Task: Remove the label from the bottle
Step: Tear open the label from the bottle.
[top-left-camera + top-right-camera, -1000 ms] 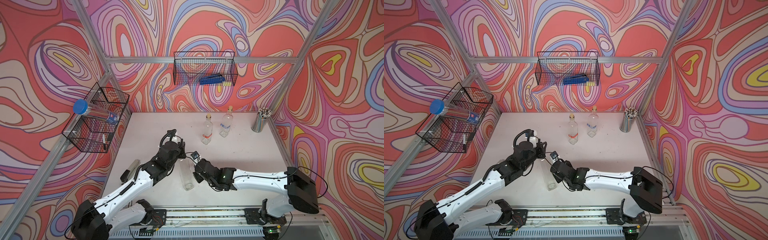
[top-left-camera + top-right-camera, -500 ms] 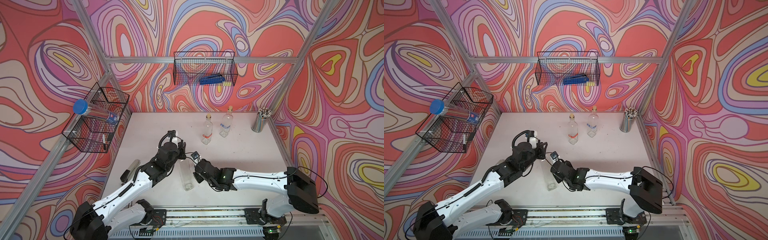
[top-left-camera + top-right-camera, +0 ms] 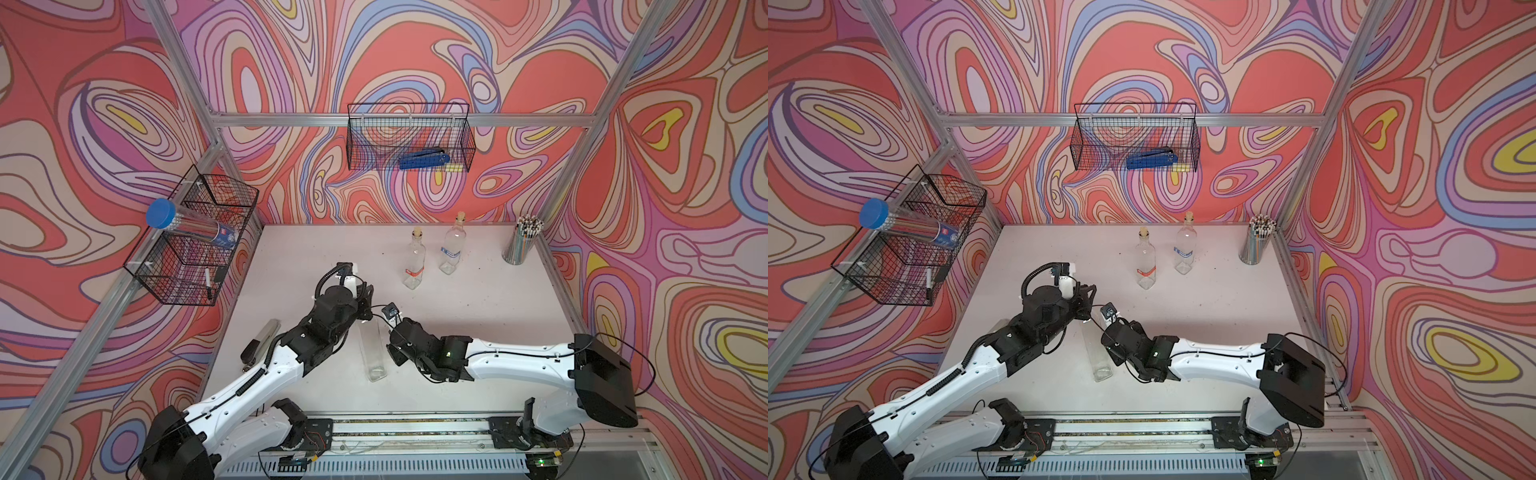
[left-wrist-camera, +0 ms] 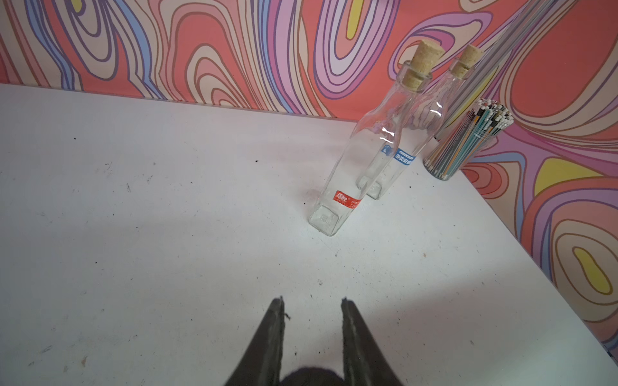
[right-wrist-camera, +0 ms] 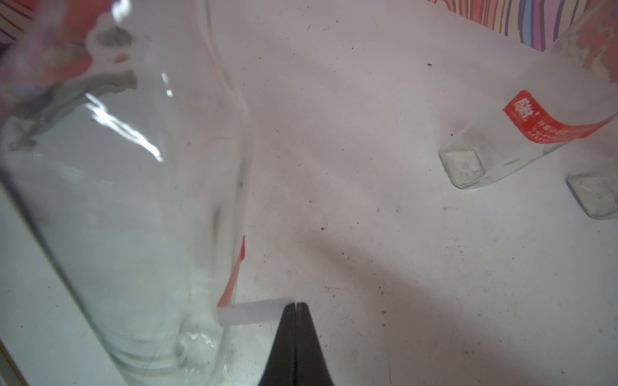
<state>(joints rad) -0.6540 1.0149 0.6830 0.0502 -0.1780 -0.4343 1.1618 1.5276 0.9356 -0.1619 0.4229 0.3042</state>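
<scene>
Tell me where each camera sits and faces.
Both top views: high at the front, looking down toward the back wall; left arm, right arm show.
Left wrist: on left arm, facing the standing red-tagged bottle and pencil cup; left hand shows.
Right wrist: on right arm, facing the held bottle; right hand pinches its label.
Shared: both wrist views see the standing red-tagged bottle.

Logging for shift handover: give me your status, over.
Left gripper shut on bottle, at the neck. Right gripper shut on label, partly peeled. Nothing blocking.
</scene>
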